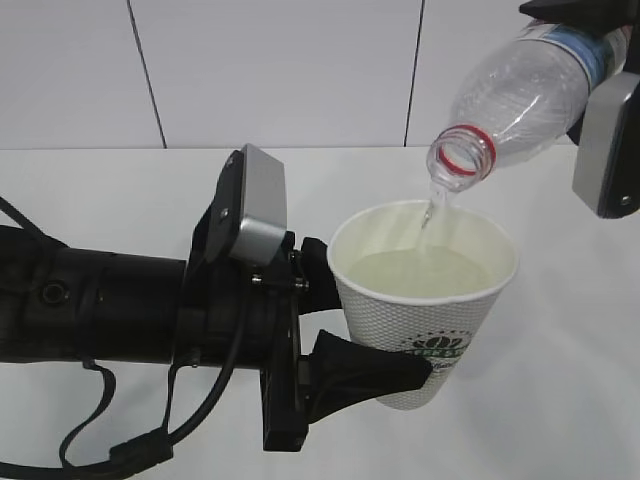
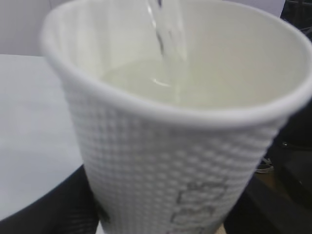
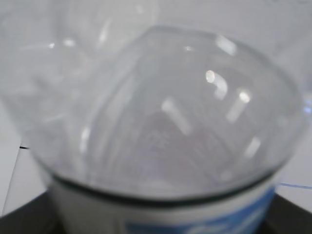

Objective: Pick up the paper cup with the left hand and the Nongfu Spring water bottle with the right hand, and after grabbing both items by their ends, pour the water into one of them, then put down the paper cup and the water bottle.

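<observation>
The pour is under way — the right hand (image 1: 600, 90), at two o'clock in the exterior view, grips the tilted Nongfu Spring water bottle (image 1: 515, 95), and the water (image 1: 432, 215) streams into the paper cup (image 1: 425, 300) clamped low in the left hand (image 1: 385, 325) above the counter (image 1: 560, 400). The cup looks well filled, so next I'd right the bottle — then set both down.

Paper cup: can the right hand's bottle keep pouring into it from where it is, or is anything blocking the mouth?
Probably yes. The bottle mouth hangs just above the paper cup rim, nothing between them, and water streams inside. The left hand grips low, clear of the opening.
</observation>
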Motion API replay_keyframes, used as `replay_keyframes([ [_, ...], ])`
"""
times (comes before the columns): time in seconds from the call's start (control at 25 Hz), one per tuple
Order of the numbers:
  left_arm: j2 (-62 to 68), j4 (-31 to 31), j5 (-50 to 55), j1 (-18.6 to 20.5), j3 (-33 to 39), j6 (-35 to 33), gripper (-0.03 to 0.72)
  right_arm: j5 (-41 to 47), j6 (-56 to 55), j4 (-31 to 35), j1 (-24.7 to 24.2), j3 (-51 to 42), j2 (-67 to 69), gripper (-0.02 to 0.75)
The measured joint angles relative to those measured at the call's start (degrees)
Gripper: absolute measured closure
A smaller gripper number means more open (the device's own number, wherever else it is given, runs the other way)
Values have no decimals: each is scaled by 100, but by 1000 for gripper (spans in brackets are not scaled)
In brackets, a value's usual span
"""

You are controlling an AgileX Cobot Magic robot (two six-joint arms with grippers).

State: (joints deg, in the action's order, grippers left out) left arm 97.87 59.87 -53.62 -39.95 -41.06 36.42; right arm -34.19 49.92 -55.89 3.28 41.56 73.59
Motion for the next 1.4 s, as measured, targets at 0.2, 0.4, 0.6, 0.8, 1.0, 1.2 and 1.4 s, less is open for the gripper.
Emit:
replay_keyframes([
  [0.2, 0, 0, 0, 0, 0, 0, 186, -21, -213, 0, 0, 0, 0, 260],
  [0.4, 0, 0, 0, 0, 0, 0, 186, -34, -390, 0, 0, 0, 0, 260],
  [0.6, 0, 0, 0, 0, 0, 0, 186, -46, -584, 0, 0, 0, 0, 260],
  [0.8, 0, 0, 0, 0, 0, 0, 186, -46, -854, 10, 0, 0, 0, 260],
  [1.0, 0, 0, 0, 0, 0, 0, 186, -46, -1227, 21, 0, 0, 0, 260],
  [1.2, 0, 0, 0, 0, 0, 0, 186, -48, -1410, 21, 0, 0, 0, 260],
  [1.4, 0, 0, 0, 0, 0, 0, 186, -48, -1888, 21, 0, 0, 0, 260],
])
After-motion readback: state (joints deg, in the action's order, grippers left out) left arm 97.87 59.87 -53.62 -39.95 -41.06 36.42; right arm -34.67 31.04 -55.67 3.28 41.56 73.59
